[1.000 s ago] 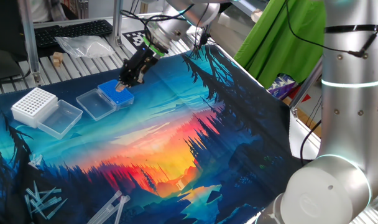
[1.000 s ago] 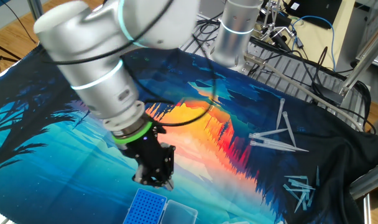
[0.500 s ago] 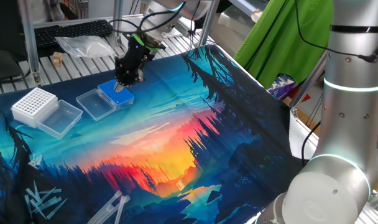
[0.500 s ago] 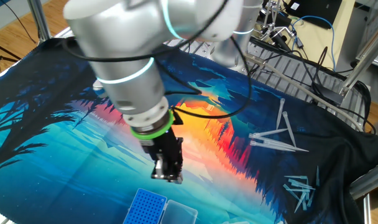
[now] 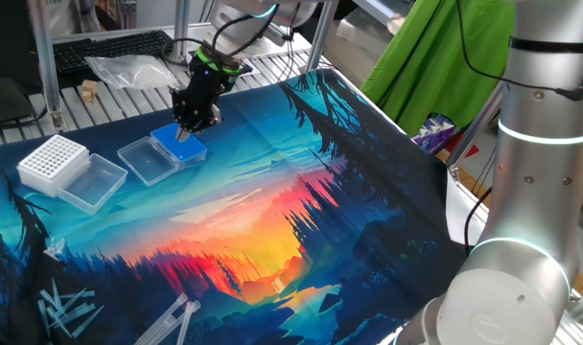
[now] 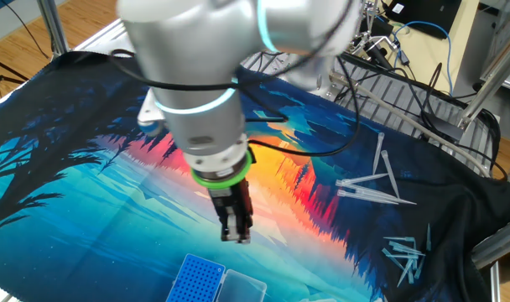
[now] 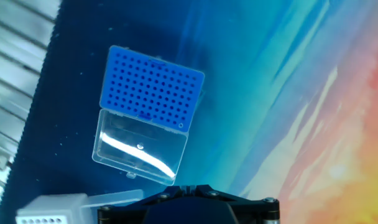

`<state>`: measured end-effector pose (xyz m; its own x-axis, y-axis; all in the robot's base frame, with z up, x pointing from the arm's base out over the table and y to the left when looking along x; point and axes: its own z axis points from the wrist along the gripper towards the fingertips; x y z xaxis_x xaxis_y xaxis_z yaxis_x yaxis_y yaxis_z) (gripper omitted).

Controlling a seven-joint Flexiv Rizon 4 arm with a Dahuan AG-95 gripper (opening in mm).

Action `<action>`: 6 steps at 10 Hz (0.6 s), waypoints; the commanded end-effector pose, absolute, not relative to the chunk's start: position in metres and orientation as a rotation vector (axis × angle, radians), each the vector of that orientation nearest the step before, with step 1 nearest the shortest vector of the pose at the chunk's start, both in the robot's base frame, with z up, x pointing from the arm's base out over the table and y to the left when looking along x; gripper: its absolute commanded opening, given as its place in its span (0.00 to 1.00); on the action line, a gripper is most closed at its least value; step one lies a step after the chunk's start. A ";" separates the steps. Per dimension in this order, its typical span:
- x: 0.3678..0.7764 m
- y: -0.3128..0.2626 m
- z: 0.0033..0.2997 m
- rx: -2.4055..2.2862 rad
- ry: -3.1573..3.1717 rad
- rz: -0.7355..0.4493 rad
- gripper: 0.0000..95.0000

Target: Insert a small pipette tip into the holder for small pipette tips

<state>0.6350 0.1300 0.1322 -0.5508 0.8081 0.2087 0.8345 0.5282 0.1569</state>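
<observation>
I see my pincer (image 5: 192, 123) hanging well above the table, off to the side of the holder for small pipette tips (image 5: 178, 148), pointing steeply down; its two fingers are pressed together, closed, and I can find nothing between them in any view. In the other fixed view the pincer (image 6: 235, 236) is a little above and to the right of the holder (image 6: 196, 278); they are apart, not touching. From the hand view the holder (image 7: 152, 89) lies ahead of the pincer, flat on the bench (image 7: 288, 93); its blue grid of holes faces up; its long axis runs across the picture, slightly tilted down to the right. The clear lid (image 7: 139, 147) is folded open on the side nearer to the pincer, hinged along the long edge. The white rack (image 5: 53, 160) stands further away, beyond the lid; loose pipette tips (image 6: 369, 186) lie well apart from the pincer.
</observation>
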 end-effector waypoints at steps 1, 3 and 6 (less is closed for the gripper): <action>0.632 0.130 0.135 -1.338 -2.744 -0.303 0.00; 0.631 0.131 0.135 -1.332 -2.750 -0.302 0.00; 0.629 0.131 0.135 -1.378 -2.718 -0.301 0.00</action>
